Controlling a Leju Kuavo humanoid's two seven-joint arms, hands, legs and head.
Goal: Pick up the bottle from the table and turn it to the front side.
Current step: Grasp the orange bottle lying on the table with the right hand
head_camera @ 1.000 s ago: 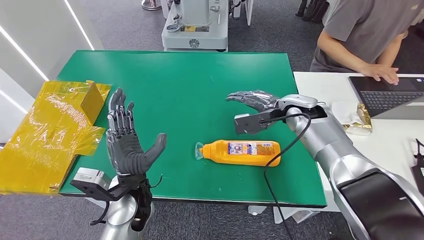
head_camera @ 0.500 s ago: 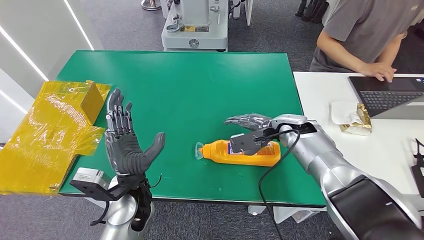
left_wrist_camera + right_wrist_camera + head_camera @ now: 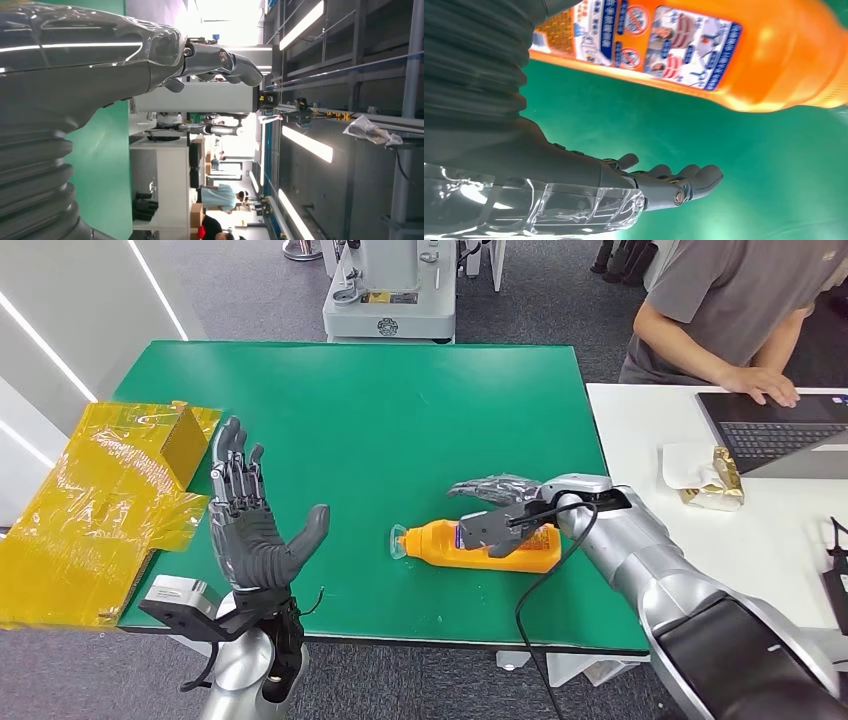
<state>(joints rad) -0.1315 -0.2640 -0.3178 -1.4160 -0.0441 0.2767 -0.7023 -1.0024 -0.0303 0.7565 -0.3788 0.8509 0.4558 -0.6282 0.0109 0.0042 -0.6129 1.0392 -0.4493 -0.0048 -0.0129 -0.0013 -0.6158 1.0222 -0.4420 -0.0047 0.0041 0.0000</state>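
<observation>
I see the bottle (image 3: 480,545) lying on its side on the green table (image 3: 400,410), cap toward my left hand (image 3: 255,530), its label half hidden behind my right hand (image 3: 497,502). The right wrist view gives me the label close up: blue and white panels with small pictures and red circles, the print too fine for me to read. The right hand hovers just behind the bottle, fingers stretched out and apart, holding nothing. The left hand stands upright over the near edge, fingers spread, nothing in it.
</observation>
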